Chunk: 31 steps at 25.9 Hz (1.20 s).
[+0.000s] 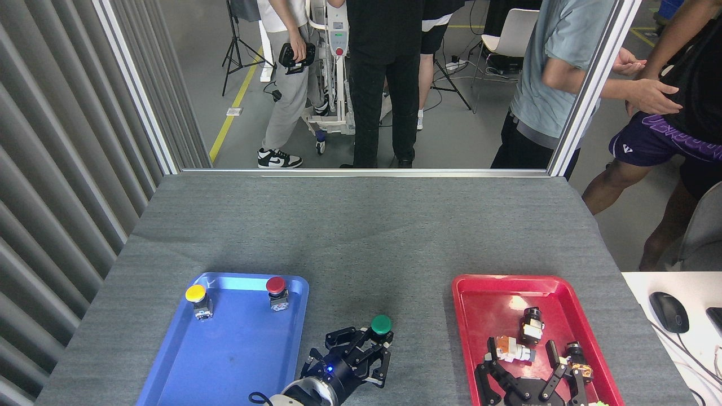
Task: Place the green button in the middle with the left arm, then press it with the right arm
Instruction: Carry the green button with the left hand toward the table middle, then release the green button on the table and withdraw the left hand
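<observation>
The green button (381, 325) shows its round green cap just above the grey cloth of the middle (417, 338), between the two trays. My left gripper (366, 345), black with a blue light, is shut on the button's body, which its fingers hide. Whether the button touches the cloth I cannot tell. At the bottom edge my right gripper (527, 369) is open, its fingers spread over the near part of the red tray (479, 287), far from the button.
The blue tray (225, 361) at the left holds a yellow-capped button (196, 294) and a red-capped button (275, 285). Several small parts (510, 349) lie in the red tray. A mouse (668, 312) lies on a white desk at right. People stand beyond the far edge.
</observation>
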Motion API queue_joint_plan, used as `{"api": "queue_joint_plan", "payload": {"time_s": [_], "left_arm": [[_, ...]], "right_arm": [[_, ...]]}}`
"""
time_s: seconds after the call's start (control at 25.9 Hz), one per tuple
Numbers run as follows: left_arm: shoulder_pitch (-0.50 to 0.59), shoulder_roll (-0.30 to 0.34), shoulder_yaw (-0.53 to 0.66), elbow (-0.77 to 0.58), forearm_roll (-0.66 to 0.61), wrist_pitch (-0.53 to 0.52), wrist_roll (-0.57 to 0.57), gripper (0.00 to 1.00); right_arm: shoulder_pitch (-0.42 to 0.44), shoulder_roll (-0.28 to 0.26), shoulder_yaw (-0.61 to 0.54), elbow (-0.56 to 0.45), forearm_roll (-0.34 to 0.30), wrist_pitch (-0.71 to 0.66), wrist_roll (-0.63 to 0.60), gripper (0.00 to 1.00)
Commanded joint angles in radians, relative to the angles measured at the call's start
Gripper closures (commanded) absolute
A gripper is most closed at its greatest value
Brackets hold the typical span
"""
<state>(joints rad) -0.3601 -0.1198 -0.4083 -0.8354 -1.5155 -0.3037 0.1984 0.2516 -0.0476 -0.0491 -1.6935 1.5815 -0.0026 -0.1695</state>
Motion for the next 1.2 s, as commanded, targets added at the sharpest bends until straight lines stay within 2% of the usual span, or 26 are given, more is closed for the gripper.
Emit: {"api": "queue_joint_plan", "payload": {"time_s": [0.0,0.12,0.19,0.27,0.31,0.39,0.62,0.74,0.81,0.89,1.04,1.16], "left_arm": [[0.000,0.002,0.000,0.005,0.000,0.005,0.000,0.91],[0.000,0.000,0.000,0.019,0.001,0.005,0.000,0.80],[0.000,0.000,0.000,0.019,0.002,0.005,0.001,0.63],[0.000,-0.001,0.000,0.019,0.003,0.005,0.013,0.50],[0.000,-0.001,0.000,0.018,0.006,0.005,0.021,0.36],[0.000,-0.001,0.000,0.015,0.011,0.003,0.033,0.01],[0.018,-0.001,0.002,-0.050,0.011,0.000,0.027,0.01],[0.075,0.012,0.005,-0.179,0.012,0.005,0.021,0.01],[0.112,0.051,0.014,-0.281,0.015,0.012,0.018,0.01],[0.153,0.094,0.032,-0.392,0.020,0.074,0.018,0.01],[0.262,0.140,0.089,-0.593,0.020,0.238,0.019,0.01],[0.308,0.149,0.189,-0.656,0.037,0.285,0.013,0.01]], "right_arm": [[0.002,0.000,0.000,0.000,0.000,0.000,0.002,0.00],[0.002,0.000,0.000,0.000,0.000,0.000,0.002,0.00],[0.002,0.000,0.000,0.000,0.000,0.000,0.002,0.00],[0.000,0.000,0.000,0.000,0.000,0.000,0.002,0.00],[0.000,0.000,0.000,0.001,0.000,0.000,0.002,0.00],[0.000,0.000,0.000,0.002,0.000,0.000,0.002,0.00],[0.000,0.000,0.000,0.000,0.002,0.000,0.002,0.00],[0.000,0.000,0.000,0.000,0.000,0.000,0.002,0.00],[0.000,0.002,0.000,0.000,0.000,0.000,0.002,0.00],[0.000,0.000,0.000,0.000,0.000,0.000,0.002,0.00],[0.000,0.000,0.000,0.000,0.002,0.000,0.002,0.00],[0.000,0.000,0.000,0.000,0.000,0.000,0.002,0.00]]}}
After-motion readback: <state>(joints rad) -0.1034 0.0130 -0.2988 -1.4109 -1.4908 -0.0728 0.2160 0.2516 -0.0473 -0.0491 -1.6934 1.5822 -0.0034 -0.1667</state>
